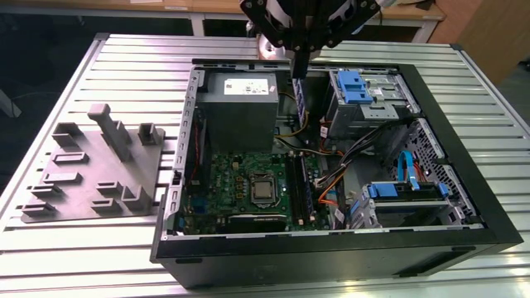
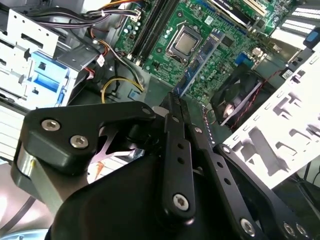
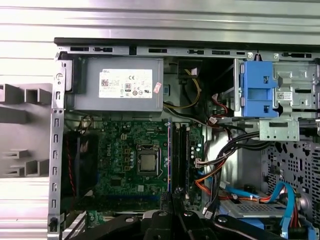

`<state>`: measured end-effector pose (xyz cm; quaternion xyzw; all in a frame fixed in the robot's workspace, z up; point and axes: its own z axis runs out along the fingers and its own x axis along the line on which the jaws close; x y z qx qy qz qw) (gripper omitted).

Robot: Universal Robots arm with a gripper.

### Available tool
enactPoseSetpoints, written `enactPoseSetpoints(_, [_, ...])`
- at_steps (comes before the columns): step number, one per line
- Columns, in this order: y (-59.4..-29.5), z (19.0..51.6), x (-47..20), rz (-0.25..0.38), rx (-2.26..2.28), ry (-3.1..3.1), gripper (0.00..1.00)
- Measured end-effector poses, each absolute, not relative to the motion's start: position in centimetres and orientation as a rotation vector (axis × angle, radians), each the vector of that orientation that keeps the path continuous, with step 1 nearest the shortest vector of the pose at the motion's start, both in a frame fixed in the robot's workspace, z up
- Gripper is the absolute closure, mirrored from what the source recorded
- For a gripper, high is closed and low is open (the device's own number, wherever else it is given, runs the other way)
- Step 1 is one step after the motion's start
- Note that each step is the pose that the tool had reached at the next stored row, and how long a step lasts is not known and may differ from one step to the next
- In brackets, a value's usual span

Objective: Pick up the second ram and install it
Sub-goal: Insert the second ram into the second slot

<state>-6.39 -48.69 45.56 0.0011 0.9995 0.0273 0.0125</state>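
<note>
The second ram (image 2: 200,61) is pinched by one end in my gripper (image 2: 174,100), closed tight on it. In the exterior view its long axis runs twelve to six, free end pointing to six, into the open case (image 1: 331,261). It hangs at twelve o'clock from the memory slots (image 1: 302,183), three o'clock from the power supply (image 1: 236,102).

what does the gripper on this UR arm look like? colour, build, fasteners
The gripper is matte black. It is built from flat linkage bars pinned with silver screws, which taper to thin, narrow jaws. Behind them is a rounded black housing, mounted on a silver-grey cylindrical wrist section.
</note>
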Motion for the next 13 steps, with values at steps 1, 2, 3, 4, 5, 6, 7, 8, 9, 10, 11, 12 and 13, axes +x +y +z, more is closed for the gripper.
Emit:
enactPoseSetpoints(1, [-48.7,45.4,-6.4,0.085,0.001,3.115,0.89])
enactPoseSetpoints(2, [-48.7,45.3,-6.4,0.085,-0.002,3.116,0.89])
enactPoseSetpoints(3, [-48.7,45.1,-6.4,0.085,-0.005,3.116,0.89])
enactPoseSetpoints(4, [-48.7,45.0,-6.4,0.085,-0.007,3.116,0.89])
enactPoseSetpoints(5, [-48.7,44.9,-6.4,0.085,-0.01,3.116,0.89])
enactPoseSetpoints(6, [-48.7,44.7,-6.4,0.085,-0.012,3.116,0.89])
enactPoseSetpoints(7, [-48.7,44.6,-6.3,0.085,-0.014,3.116,0.89])
enactPoseSetpoints(8, [-48.7,44.5,-6.3,0.085,-0.016,3.116,0.89])
enactPoseSetpoints(9, [-48.7,44.3,-6.3,0.085,-0.019,3.116,0.89])
enactPoseSetpoints(10, [-48.7,44.2,-6.3,0.085,-0.021,3.116,0.89])
enactPoseSetpoints(11, [-48.7,44.1,-6.2,0.085,-0.023,3.116,0.89])
enactPoseSetpoints(12, [-48.7,43.9,-6.2,0.085,-0.025,3.116,0.89])
enactPoseSetpoints(13, [-48.7,43.8,-6.2,0.085,-0.027,3.116,0.89])
